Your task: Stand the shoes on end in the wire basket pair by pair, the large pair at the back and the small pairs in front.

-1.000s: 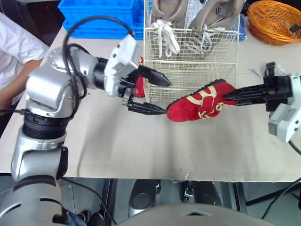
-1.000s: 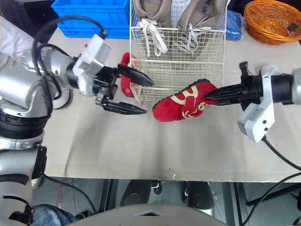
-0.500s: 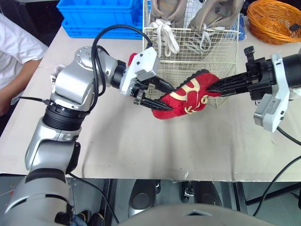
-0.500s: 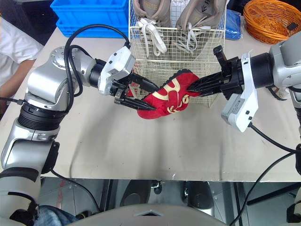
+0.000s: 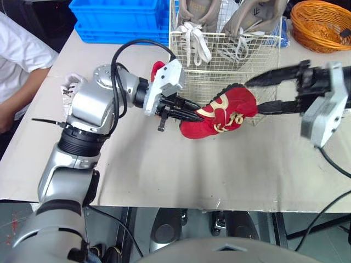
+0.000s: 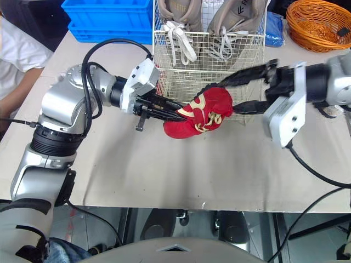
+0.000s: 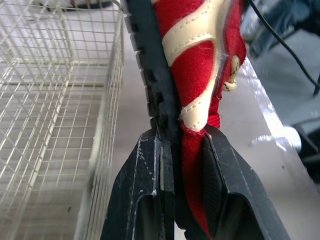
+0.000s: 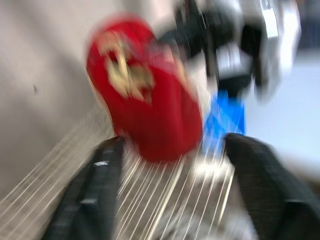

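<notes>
The left gripper (image 7: 182, 134) is clenched on one end of a red shoe (image 5: 219, 112). One black finger (image 7: 145, 185) presses the treaded sole and the other the red upper. The left arm is bent at the elbow, its forearm reaching across the table (image 5: 164, 170) toward the front wall of the wire basket (image 5: 219, 35). The shoe sticks out beyond the left fingertips, its sole turned to the mesh.

The right arm reaches in level from the opposite side. The right gripper (image 5: 252, 97) is released and spread wide, with the shoe's far end between its jaws; whether they touch it cannot be told.

A pair of grey sneakers (image 5: 192, 11) stands at the back of the basket. A second red shoe (image 5: 158, 68) lies just behind the left wrist, beside the basket.
</notes>
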You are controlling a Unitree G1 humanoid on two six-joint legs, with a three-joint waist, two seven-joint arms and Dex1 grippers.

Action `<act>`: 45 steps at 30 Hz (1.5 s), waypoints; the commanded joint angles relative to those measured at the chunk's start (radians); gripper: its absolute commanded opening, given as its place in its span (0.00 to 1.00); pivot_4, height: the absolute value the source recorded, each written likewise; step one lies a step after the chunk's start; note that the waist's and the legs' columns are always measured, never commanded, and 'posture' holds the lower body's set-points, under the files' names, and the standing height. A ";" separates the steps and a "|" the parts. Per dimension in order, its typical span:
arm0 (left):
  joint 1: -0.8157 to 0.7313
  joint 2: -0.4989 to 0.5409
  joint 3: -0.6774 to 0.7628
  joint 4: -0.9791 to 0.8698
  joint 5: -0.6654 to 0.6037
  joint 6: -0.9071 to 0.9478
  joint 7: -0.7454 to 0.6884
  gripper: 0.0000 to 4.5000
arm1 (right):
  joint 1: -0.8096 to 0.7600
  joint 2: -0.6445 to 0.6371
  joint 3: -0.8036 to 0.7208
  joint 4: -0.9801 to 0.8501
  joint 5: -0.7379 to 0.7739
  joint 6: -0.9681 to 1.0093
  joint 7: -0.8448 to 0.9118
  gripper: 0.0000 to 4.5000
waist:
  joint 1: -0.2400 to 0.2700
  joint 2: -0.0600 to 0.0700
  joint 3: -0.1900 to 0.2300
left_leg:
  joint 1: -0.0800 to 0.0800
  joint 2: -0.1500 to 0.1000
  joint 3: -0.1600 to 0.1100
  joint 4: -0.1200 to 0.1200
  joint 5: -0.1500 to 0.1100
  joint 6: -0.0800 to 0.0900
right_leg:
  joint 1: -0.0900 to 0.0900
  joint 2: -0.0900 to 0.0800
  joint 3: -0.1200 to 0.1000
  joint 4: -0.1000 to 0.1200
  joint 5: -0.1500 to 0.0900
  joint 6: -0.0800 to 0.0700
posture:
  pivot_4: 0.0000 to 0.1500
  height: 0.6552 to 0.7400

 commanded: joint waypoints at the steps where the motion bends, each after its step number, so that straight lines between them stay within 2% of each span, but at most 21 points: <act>1: 0.031 -0.045 0.113 -0.078 -0.071 0.015 0.102 0.09 | 0.201 -0.054 -0.182 -0.114 0.206 0.351 -0.057 0.99 | 0.001 0.000 0.000 | 0.000 0.000 0.000 0.000 0.000 0.000 | 0.000 0.000 0.000 0.000 0.000 0.000 | 1.00 0.36; 4: 0.066 -0.100 0.155 -0.104 -0.088 0.008 0.189 0.09 | 0.412 -0.070 -0.302 -0.261 0.393 0.659 -0.112 0.99 | 0.000 0.001 0.000 | 0.001 0.000 -0.001 -0.001 0.000 0.000 | 0.002 0.000 -0.001 0.000 0.000 0.000 | 1.00 0.36; 6: 0.080 -0.130 0.161 -0.110 -0.082 -0.006 0.228 0.09 | 0.507 -0.051 -0.346 -0.380 0.544 0.859 -0.233 0.99 | -0.002 0.001 0.000 | 0.003 0.000 -0.002 -0.002 0.000 0.000 | 0.003 0.000 -0.001 0.000 0.000 0.000 | 1.00 0.36; 9: 0.100 -0.149 0.151 -0.123 -0.077 -0.012 0.255 0.09 | 0.477 0.022 -0.354 -0.475 0.924 1.038 -0.565 0.99 | -0.013 0.002 0.000 | 0.004 0.001 -0.002 -0.001 0.000 0.000 | 0.004 0.000 -0.001 0.001 0.000 -0.001 | 1.00 0.36; 12: 0.114 -0.153 0.140 -0.131 -0.072 -0.022 0.262 0.09 | 0.426 0.073 -0.329 -0.511 1.202 1.081 -0.810 0.99 | -0.011 0.002 0.001 | 0.004 0.001 -0.002 0.000 0.000 0.000 | 0.003 0.000 0.000 0.001 0.000 -0.001 | 1.00 0.36; 15: 0.113 -0.161 0.137 -0.132 -0.077 -0.023 0.269 0.09 | 0.377 0.111 -0.298 -0.518 1.354 1.082 -0.990 0.99 | -0.004 0.002 0.001 | 0.002 0.000 -0.002 0.000 0.000 0.000 | 0.003 0.000 -0.001 0.000 0.000 -0.001 | 1.00 0.36; 19: 0.113 -0.170 0.132 -0.137 -0.087 -0.024 0.263 0.09 | 0.331 0.145 -0.242 -0.512 1.348 1.104 -1.094 0.99 | -0.001 0.002 0.001 | 0.002 -0.001 -0.002 0.000 0.000 0.000 | 0.003 0.000 -0.001 -0.001 0.000 0.000 | 1.00 0.36; 21: 0.109 -0.174 0.130 -0.140 -0.089 -0.021 0.264 0.09 | 0.315 0.169 -0.216 -0.513 1.334 1.107 -1.133 0.87 | -0.002 0.002 0.001 | 0.002 -0.001 -0.002 0.000 0.000 0.000 | 0.003 0.000 -0.001 0.000 0.000 0.000 | 1.00 0.36; 23: 0.100 -0.177 0.130 -0.137 -0.091 -0.018 0.266 0.09 | 0.302 0.192 -0.190 -0.516 1.312 1.111 -1.157 0.71 | -0.005 0.002 0.001 | 0.002 0.000 -0.002 0.000 0.000 0.000 | 0.003 0.000 -0.001 0.000 0.000 0.000 | 1.00 0.36; 29: 0.094 -0.179 0.126 -0.141 -0.105 -0.007 0.256 0.09 | 0.283 0.240 -0.181 -0.507 1.277 1.115 -1.182 0.08 | -0.007 0.002 0.001 | 0.002 0.000 -0.002 -0.001 0.000 0.000 | 0.003 0.000 -0.001 -0.001 0.000 0.000 | 1.00 0.36; 30: 0.093 -0.179 0.125 -0.140 -0.106 -0.009 0.252 0.09 | 0.282 0.246 -0.184 -0.507 1.273 1.117 -1.180 0.02 | -0.007 0.002 0.001 | 0.002 0.000 -0.002 -0.001 0.000 0.000 | 0.003 0.000 -0.001 -0.001 0.000 0.000 | 1.00 0.36; 34: 0.091 -0.179 0.118 -0.123 -0.091 -0.024 0.246 0.09 | 0.278 0.264 -0.190 -0.508 1.250 1.119 -1.172 0.01 | -0.007 0.002 0.001 | 0.002 0.000 -0.002 -0.002 0.000 0.000 | 0.002 0.000 -0.001 -0.001 0.000 0.000 | 1.00 0.36; 36: 0.091 -0.184 0.117 -0.112 -0.075 -0.049 0.253 0.32 | 0.267 0.276 -0.194 -0.506 1.232 1.110 -1.186 0.00 | -0.007 0.002 0.001 | 0.002 0.000 -0.002 -0.002 0.000 0.000 | 0.002 0.000 -0.001 -0.001 0.000 0.000 | 1.00 0.36; 37: 0.086 -0.190 0.123 -0.105 -0.074 -0.056 0.259 0.38 | 0.254 0.287 -0.200 -0.500 1.222 1.100 -1.204 0.00 | -0.007 0.002 0.001 | 0.002 0.000 -0.001 -0.002 0.000 0.000 | 0.002 0.000 -0.001 -0.001 0.000 0.000 | 1.00 0.36; 43: 0.060 -0.171 0.167 -0.072 -0.052 -0.101 0.294 1.00 | 0.132 0.321 -0.249 -0.456 1.224 1.071 -1.287 0.00 | -0.009 0.002 0.001 | 0.002 0.000 -0.001 -0.002 0.000 0.000 | 0.002 0.001 0.000 0.000 0.000 0.000 | 1.00 0.36; 45: 0.060 -0.145 0.184 -0.086 -0.056 -0.099 0.295 1.00 | 0.081 0.344 -0.260 -0.437 1.246 1.052 -1.339 0.00 | -0.010 0.002 0.001 | 0.002 0.000 -0.001 -0.002 0.000 0.000 | 0.002 0.001 0.000 -0.001 0.000 0.000 | 1.00 0.36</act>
